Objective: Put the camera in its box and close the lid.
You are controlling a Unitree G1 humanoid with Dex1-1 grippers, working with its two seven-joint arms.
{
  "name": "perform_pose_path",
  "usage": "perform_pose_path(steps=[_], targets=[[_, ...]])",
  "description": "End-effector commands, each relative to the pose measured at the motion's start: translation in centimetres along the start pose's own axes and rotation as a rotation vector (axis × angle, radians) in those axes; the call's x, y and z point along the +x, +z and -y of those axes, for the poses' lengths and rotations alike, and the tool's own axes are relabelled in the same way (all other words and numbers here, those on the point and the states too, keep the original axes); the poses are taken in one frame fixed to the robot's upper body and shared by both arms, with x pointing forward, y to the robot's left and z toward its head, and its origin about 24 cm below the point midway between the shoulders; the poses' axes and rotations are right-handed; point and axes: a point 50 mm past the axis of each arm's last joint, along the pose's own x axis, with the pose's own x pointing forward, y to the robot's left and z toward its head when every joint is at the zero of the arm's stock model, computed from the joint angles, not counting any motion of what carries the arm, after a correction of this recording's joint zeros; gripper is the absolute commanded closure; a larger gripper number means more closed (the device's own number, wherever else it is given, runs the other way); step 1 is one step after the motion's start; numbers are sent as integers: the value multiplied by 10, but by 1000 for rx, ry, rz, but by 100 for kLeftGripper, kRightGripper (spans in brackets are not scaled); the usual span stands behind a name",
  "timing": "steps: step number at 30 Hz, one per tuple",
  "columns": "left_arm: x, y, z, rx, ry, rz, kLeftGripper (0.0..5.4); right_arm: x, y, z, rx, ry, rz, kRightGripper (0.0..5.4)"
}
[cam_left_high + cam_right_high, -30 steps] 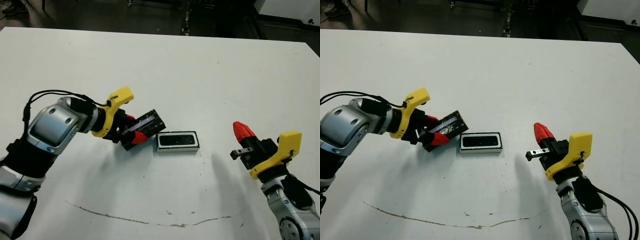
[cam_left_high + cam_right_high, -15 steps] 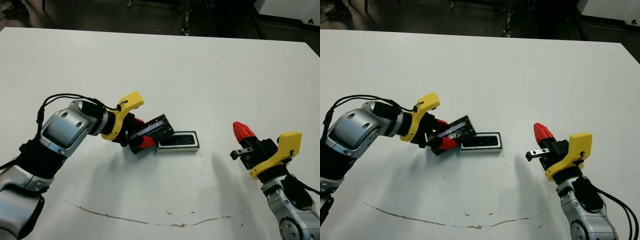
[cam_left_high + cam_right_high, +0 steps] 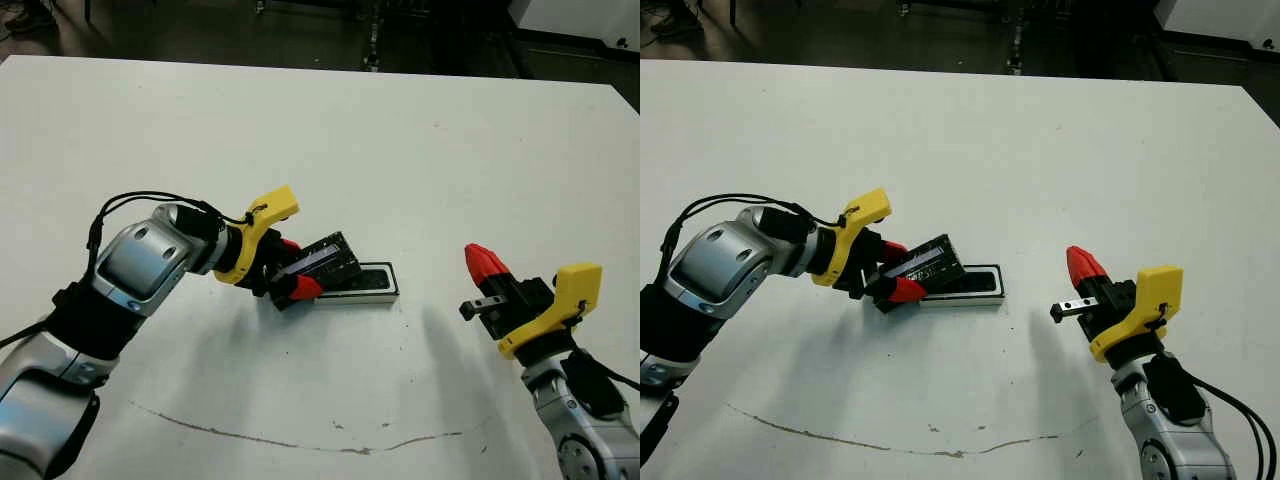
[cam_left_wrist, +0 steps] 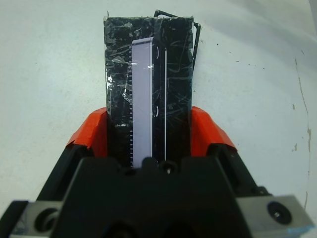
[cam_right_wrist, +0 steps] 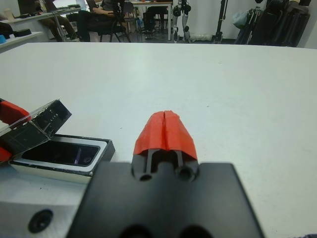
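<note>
My left gripper (image 3: 297,267) is shut on the lid (image 3: 325,260), a glossy black cover with a pale stripe (image 4: 142,84). The lid is tilted and hangs over the left end of the box (image 3: 390,281), one edge low by the rim. The box is a shallow tray with whitish walls and a black rim, lying near the table's middle. Inside it lies the camera (image 5: 62,152), a slim dark bar. My right gripper (image 3: 485,263) is shut on nothing and hovers to the right of the box, well apart from it.
A thin brownish curved mark (image 3: 300,440) runs across the white table near its front. Beyond the far edge is dark floor. In the right wrist view, seated people and chairs (image 5: 99,15) show past the table.
My left gripper has carried the lid rightward, from beside the box to over its left end. The right arm has stayed put.
</note>
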Motion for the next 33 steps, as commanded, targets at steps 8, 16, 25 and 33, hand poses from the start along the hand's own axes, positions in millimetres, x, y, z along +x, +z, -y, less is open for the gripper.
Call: perform_pose_path(steps=[8, 16, 25, 33], targets=[[8, -5, 8, -16, -17, -33, 222, -3, -1, 3, 10, -15, -8, 540], [17, -4, 11, 5, -37, -29, 222, -3, 2, 5, -2, -20, -1, 540], [24, -5, 11, 18, -57, -16, 222, -3, 3, 5, -12, -16, -5, 540], [33, -3, 9, 54, -75, -9, 222, -2, 3, 5, 9, -18, -8, 540]])
